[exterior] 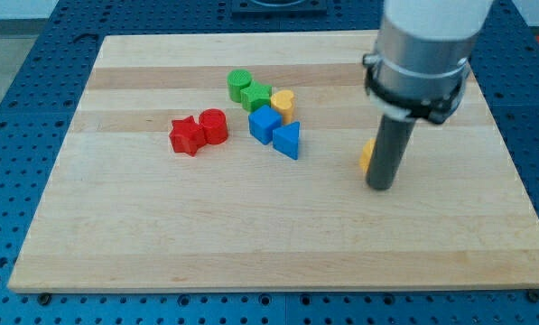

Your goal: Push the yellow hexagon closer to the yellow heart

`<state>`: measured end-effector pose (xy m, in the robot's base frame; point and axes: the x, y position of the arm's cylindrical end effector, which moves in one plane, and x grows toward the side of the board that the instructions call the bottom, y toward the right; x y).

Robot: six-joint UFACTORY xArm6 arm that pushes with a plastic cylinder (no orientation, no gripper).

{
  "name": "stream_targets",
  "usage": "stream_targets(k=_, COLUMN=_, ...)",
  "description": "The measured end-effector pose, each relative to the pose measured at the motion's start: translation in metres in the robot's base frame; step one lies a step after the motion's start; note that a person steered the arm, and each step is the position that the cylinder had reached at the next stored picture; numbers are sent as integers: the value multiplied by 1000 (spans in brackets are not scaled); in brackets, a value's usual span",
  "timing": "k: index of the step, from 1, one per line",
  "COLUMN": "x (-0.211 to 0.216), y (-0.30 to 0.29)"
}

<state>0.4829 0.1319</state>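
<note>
The yellow hexagon (367, 155) lies right of the board's middle, mostly hidden behind my rod; only its left edge shows. My tip (380, 187) rests on the board just right of and below it, touching or nearly touching it. The yellow heart (283, 104) sits to the upper left, in the cluster of blocks, beside a green block (257, 96) and above a blue cube (264, 124).
A blue triangle (287, 140) lies below the heart. A green cylinder (240, 84) is at the cluster's top left. A red star (187, 135) and a red cylinder (214, 125) sit further left. The wooden board (161, 235) lies on a blue perforated table.
</note>
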Motion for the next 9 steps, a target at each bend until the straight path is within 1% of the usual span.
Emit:
stream_targets(k=1, x=-45, y=35)
stream_targets(k=2, x=-51, y=44)
stream_targets(k=3, x=-16, y=40)
stream_targets(k=4, x=9, y=12)
stream_targets(k=5, x=-13, y=3)
stream_targets(k=6, x=-57, y=3)
stream_targets(k=7, x=-91, y=3)
stream_targets(k=9, x=-73, y=10)
